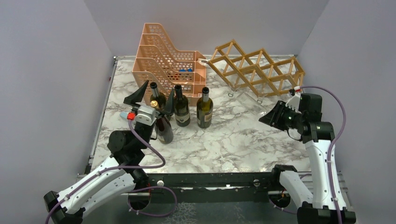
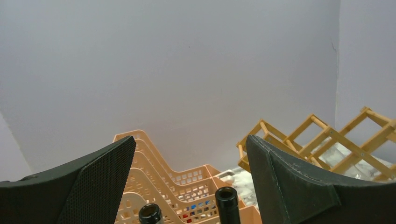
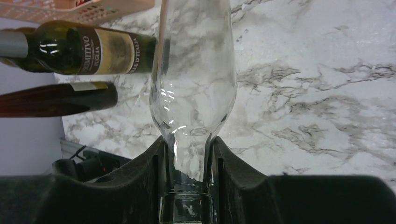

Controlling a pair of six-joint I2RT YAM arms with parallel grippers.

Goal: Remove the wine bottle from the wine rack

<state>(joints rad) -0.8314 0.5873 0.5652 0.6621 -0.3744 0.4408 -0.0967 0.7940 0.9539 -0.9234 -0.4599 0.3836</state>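
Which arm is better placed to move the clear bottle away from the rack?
Right. The right gripper is shut on the neck of the clear bottle near the rack; the left gripper hangs open over the dark bottles.

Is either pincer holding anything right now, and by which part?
The right pincer grips the clear glass bottle by its neck; the left pincer is open, holding nothing.

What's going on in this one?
The right tool is shut on the neck of a clear glass bottle. It holds the bottle out in front of the wooden wine rack, over the marble table. The left tool is open and holds nothing. It sits above a group of dark bottles standing in front of the orange tray organizer.
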